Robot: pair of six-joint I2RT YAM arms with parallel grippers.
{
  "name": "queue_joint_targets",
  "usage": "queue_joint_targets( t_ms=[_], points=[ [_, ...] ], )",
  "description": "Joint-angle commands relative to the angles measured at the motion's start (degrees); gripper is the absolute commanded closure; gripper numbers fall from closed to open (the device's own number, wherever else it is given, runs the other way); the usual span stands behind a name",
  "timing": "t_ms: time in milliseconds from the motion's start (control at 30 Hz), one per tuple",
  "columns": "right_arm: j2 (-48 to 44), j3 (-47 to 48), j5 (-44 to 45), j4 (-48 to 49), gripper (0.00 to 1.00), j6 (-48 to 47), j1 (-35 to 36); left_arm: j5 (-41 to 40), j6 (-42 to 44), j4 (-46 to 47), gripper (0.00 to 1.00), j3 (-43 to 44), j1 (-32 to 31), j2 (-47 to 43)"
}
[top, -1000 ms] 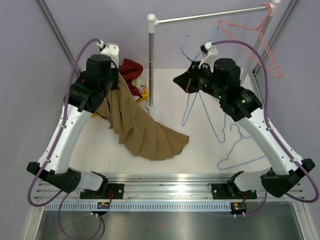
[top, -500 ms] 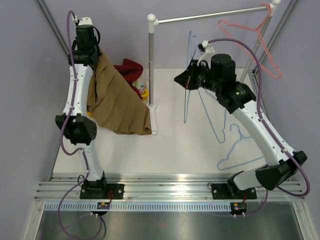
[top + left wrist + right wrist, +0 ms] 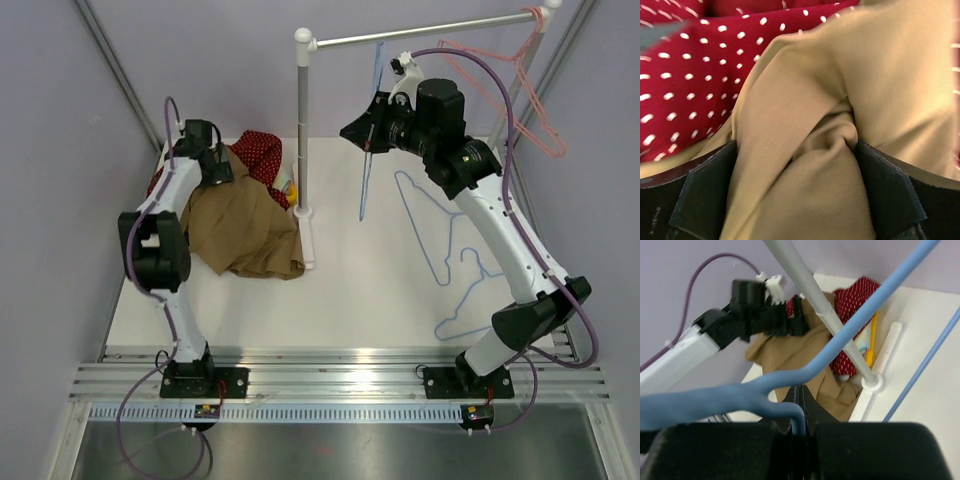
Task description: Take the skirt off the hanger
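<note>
TABLE, OVERHEAD: The tan skirt (image 3: pixel 245 235) lies heaped on the table (image 3: pixel 360 285) at nine o'clock, off the blue hanger (image 3: pixel 364 185), which the right gripper (image 3: pixel 367 138) holds up near one o'clock.

LEFT WRIST: Here the left gripper (image 3: pixel 795 200) is seen spread wide, skirt folds loose between its pads (image 3: pixel 705 195), and a red dotted cloth (image 3: pixel 690 75) at ten o'clock.

RIGHT WRIST: Up close, the right jaws are clenched on the blue hanger's wire.

Three cams, all catching the far-left corner
Top cam's high on the near side, looking down on the table (image 3: pixel 380 290). Left wrist cam is jammed right against the skirt (image 3: pixel 840 100) and red cloth (image 3: pixel 685 75). Right wrist cam looks left past hanger (image 3: pixel 860 320) and pole (image 3: pixel 805 282) to that corner.
</note>
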Motion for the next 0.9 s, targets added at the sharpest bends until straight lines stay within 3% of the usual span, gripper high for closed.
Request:
queue_joint_targets(
  t_ms=[0, 133, 367, 533, 700, 867],
  points=[
    [2.15, 6.85, -0.03, 2.22, 1.00, 0.62, -0.89, 0.94, -1.45, 4.30, 0.01, -6.90, -0.06, -18.19],
    [7.77, 12.91, 1.91, 2.13, 1.00, 2.20, -1.42, 1.37, -0.49, 5.35, 0.01, -15.86, -0.93, -28.03],
    [22.44, 26.52, 1.48, 0.90, 1.00, 6.59, -3.35, -0.29, 1.27, 0.27, 0.01, -14.21, -4.62, -30.51],
    [27.99, 32.87, 1.56, 0.55, 1.00, 9.84, -4.50, 0.50, 2.15, 2.45, 0.01, -19.91, -7.34, -36.39],
    [28.35, 31.04, 2.00, 2.12, 1.00, 12.13, -4.67, 1.20, 2.06, 3.95, 0.01, -25.10, -7.88, -40.35],
    [25.02, 22.51, 0.69, 5.55, 1.00, 13.36, -4.59, 1.64, 2.32, 5.35, 0.01, -26.86, -8.23, -41.76]
  ],
)
